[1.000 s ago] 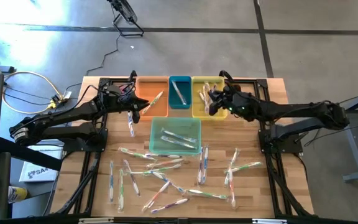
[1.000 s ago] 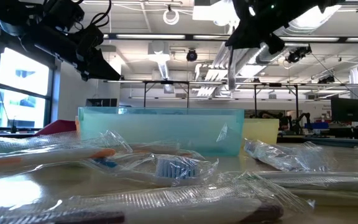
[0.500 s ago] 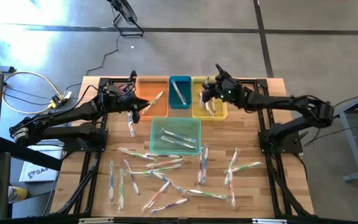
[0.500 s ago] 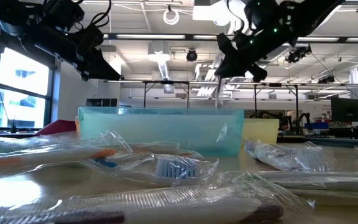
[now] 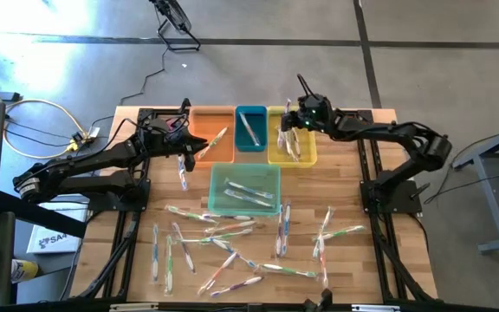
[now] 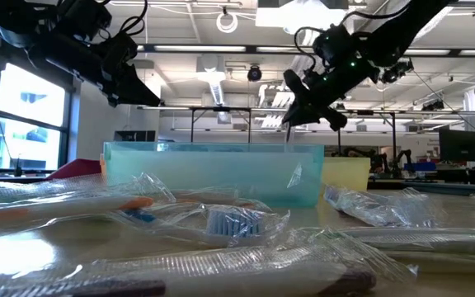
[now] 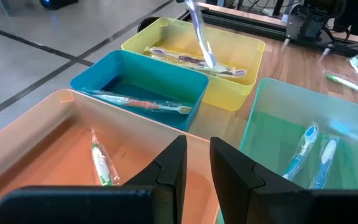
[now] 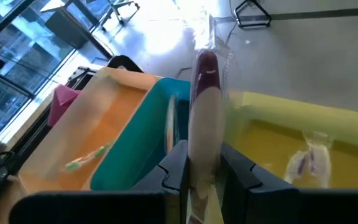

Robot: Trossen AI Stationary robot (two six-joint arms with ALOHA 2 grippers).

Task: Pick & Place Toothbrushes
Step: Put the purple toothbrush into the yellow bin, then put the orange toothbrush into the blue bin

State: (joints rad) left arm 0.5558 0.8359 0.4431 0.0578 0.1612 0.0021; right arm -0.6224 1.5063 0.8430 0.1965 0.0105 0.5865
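My right gripper (image 5: 289,120) hangs over the far part of the yellow bin (image 5: 306,156), shut on a wrapped toothbrush (image 7: 201,37) with a dark red section (image 8: 207,65). My left gripper (image 5: 196,149) waits above the near rim of the orange bin (image 7: 55,143). Its fingers stand a narrow gap apart with nothing between them (image 7: 197,146). Many wrapped toothbrushes (image 5: 232,243) lie flat on the near half of the table. One more lies beside the left gripper (image 5: 183,173). Each bin holds one or more toothbrushes. My right gripper pinches the toothbrush by its handle (image 8: 202,134), wrapper and all, between its two fingers. The fingers slant down from the table's right side. One length hangs below them (image 6: 288,132) over the yellow bin, clear of it and a little tilted. The other length stands out past the fingers.
Orange, blue (image 5: 250,130) and yellow bins stand in a row at the far edge. The green bin (image 5: 244,206) sits in front of them at mid-table. Black frame rails (image 5: 379,251) run along both sides of the wooden top.
My right gripper has swung with the toothbrush from over the yellow bin's near right part toward the table's far edge. It has also come down and rolled somewhat. The toothbrush hangs below it throughout.
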